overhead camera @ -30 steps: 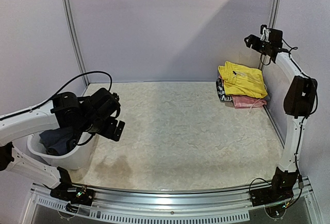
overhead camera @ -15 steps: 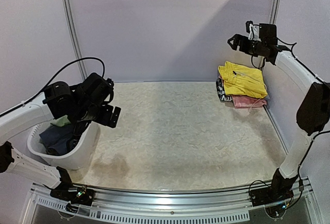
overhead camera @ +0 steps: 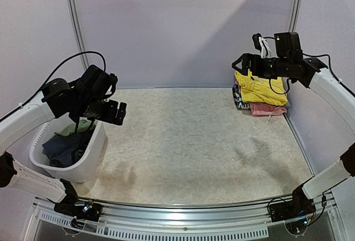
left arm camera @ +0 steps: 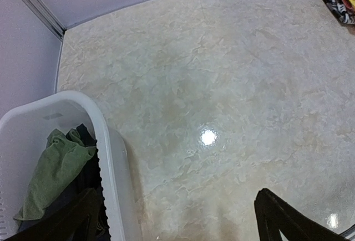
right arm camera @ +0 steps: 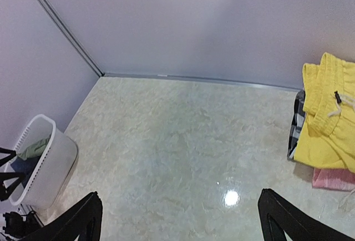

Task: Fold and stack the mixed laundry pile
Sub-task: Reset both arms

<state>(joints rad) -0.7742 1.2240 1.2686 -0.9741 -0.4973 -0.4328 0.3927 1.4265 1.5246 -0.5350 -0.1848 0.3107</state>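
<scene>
The left claw (left arm camera: 176,225) is released: its two fingers stand wide apart and nothing is between them. It hangs in the air over the right side of the tub (overhead camera: 89,166), which stands at the near left of the table (overhead camera: 188,141). Inside the tub lies a green garment (left arm camera: 55,169) on top of a dark blue one (overhead camera: 60,149); both are loose, not folded.

The right claw (right arm camera: 177,224) is also released, fingers wide apart and holding nothing. It hangs in the air at the far right, just left of the stack and above it.

The stack lies in the far right corner of the table, against the wall. The yellow shorts (right arm camera: 327,130) are on top, folded, with a white cord with a dark tip at the waist. A pink piece (right arm camera: 331,179) shows under them on the near side. A black-and-white piece (right arm camera: 297,133) shows under their left edge; its print is too small to read.
</scene>
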